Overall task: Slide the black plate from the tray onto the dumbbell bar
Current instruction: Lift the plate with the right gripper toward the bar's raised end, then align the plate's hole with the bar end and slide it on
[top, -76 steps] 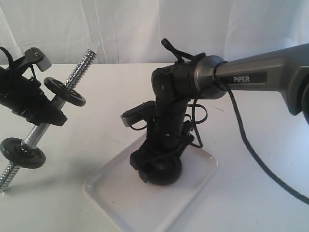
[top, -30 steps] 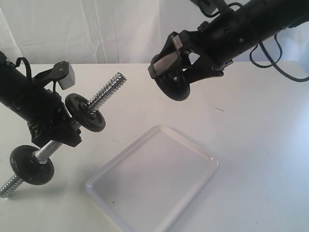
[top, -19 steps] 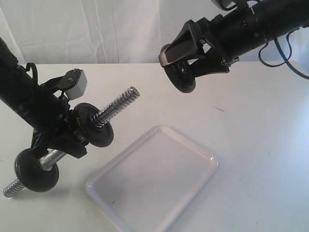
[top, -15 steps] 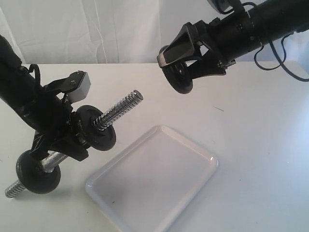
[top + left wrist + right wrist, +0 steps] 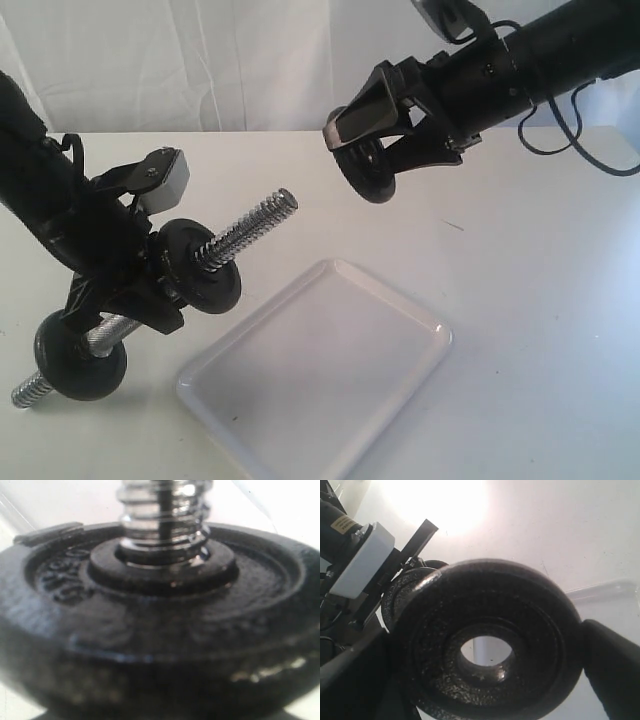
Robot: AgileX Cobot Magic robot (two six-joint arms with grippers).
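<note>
This is a robot lab bench, set up for recording. A plain white worktop is backed on the far side by a hung white cloth that falls in folds. Two black robot arms reach in over it, one from the left and one from the right. Each carries a small camera box, and a loose black cable trails at right. The props look staged: a white tray, a chrome bar carrying two black discs, and a black plate.

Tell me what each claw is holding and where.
Right claw: the black plate, gripped across its rim. Left claw: the dumbbell bar, gripped on the middle, between the two plates already on it.
</note>
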